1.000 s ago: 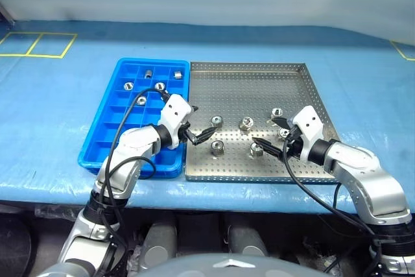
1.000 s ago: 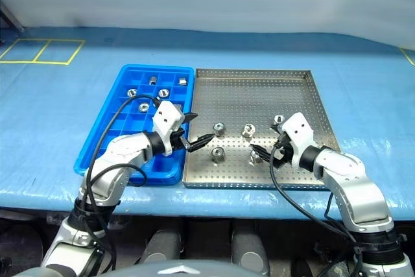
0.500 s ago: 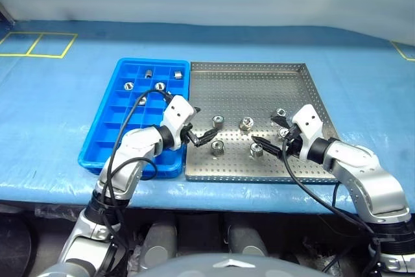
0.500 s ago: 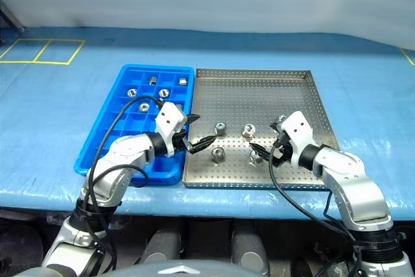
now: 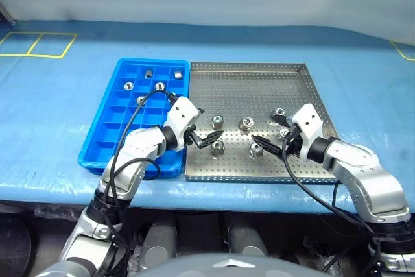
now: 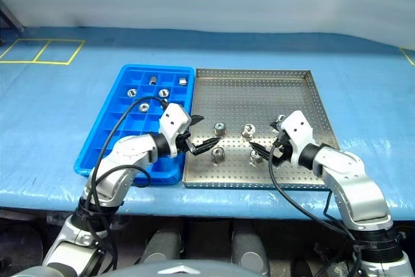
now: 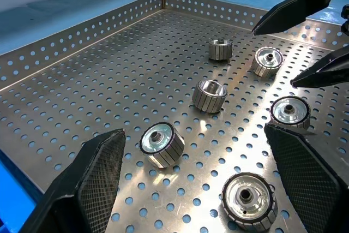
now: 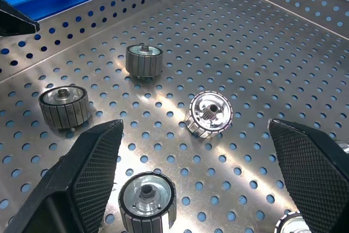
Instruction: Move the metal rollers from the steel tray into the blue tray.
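Observation:
Several metal rollers (image 5: 218, 147) lie loose on the perforated floor of the steel tray (image 5: 253, 89), in a cluster near its front. The blue tray (image 5: 107, 141) sits against the steel tray's left side, with several rollers (image 5: 159, 85) in its far compartments. My left gripper (image 5: 209, 123) hangs open just over the steel tray's left front part, above two rollers (image 7: 162, 144). My right gripper (image 5: 262, 128) is open over the front right part, fingers (image 8: 76, 178) spread around a roller (image 8: 210, 114) below. Neither gripper holds anything.
Both trays rest on a blue table cover (image 5: 65, 108). Yellow tape lines (image 5: 39, 45) mark the far left. The steel tray's raised rim (image 7: 82, 36) runs around the rollers, and its far half is bare.
My left gripper has edged a little to the right, further over the steel tray. The right arm and the rollers have stayed put.

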Available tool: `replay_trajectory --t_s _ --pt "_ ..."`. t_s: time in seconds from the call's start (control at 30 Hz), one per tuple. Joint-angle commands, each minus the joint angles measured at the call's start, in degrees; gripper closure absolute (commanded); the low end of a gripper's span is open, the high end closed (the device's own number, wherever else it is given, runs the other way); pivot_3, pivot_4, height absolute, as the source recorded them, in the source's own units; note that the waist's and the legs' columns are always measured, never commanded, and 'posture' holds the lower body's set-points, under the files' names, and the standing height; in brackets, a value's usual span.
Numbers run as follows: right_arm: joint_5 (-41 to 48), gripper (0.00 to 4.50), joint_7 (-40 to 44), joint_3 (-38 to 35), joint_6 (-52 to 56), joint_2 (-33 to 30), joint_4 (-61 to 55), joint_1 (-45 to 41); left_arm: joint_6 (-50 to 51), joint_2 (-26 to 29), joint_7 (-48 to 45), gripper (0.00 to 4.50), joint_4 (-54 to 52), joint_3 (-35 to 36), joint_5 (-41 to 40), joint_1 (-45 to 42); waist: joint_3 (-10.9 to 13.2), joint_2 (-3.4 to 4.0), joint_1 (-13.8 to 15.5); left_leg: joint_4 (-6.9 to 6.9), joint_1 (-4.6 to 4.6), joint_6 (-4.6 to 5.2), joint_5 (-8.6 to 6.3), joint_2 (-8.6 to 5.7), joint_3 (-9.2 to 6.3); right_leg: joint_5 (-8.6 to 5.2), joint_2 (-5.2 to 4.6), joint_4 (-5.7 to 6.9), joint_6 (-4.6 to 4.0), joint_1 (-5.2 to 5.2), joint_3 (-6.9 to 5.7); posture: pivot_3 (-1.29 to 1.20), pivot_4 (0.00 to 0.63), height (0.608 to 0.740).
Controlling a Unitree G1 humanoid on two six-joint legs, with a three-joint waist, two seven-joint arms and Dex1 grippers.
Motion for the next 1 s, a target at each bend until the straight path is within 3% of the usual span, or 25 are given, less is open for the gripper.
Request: replay_trajectory --t_s 0.03,0.3,0.7,0.8,1.0 --pt "0.0 0.00 -0.3 -0.6 -1.2 0.2 -1.2 -0.3 -0.4 -0.1 -0.2 0.06 -0.5 -0.5 -0.2 -1.3 0.0 0.00 0.0 0.00 0.00 0.00 0.00 0.00 0.00 0.00 0.00 0.00 0.00 0.00 0.00 0.07 0.150 0.740" --pt "-0.4 0.00 -0.5 -0.7 -1.4 0.4 -1.3 0.2 -0.7 0.3 -1.9 0.06 1.8 -5.5 1.6 -2.5 0.0 0.00 0.0 0.01 0.00 0.00 0.00 -0.01 0.00 0.00 0.00 0.00 0.00 0.01 0.01 0.07 0.150 0.740" --pt "-0.6 0.00 -1.2 -0.3 -1.8 0.6 -2.2 0.7 2.0 1.0 -1.4 0.06 11.2 -16.7 11.7 -6.9 0.0 0.02 -0.3 0.04 0.05 0.00 0.00 -0.01 0.00 0.00 0.01 0.04 0.01 0.04 0.02 0.06 0.150 0.740" --pt "-0.7 0.00 -1.5 -0.1 -1.9 0.6 -2.3 0.5 2.3 0.8 -1.4 0.66 11.8 -17.5 12.8 -7.2 0.0 0.04 -0.7 0.03 0.08 0.00 0.00 -0.01 0.00 0.00 0.01 0.06 0.01 0.05 0.02 0.06 0.150 0.740" --pt "-1.5 0.00 -2.1 0.2 -2.3 1.0 -2.0 0.1 3.4 0.4 -1.4 2.62 10.9 -16.8 12.2 -6.5 0.0 0.04 -0.8 0.03 0.08 0.00 0.00 0.01 0.00 0.00 0.03 0.10 0.00 0.03 0.03 0.06 0.150 0.740"
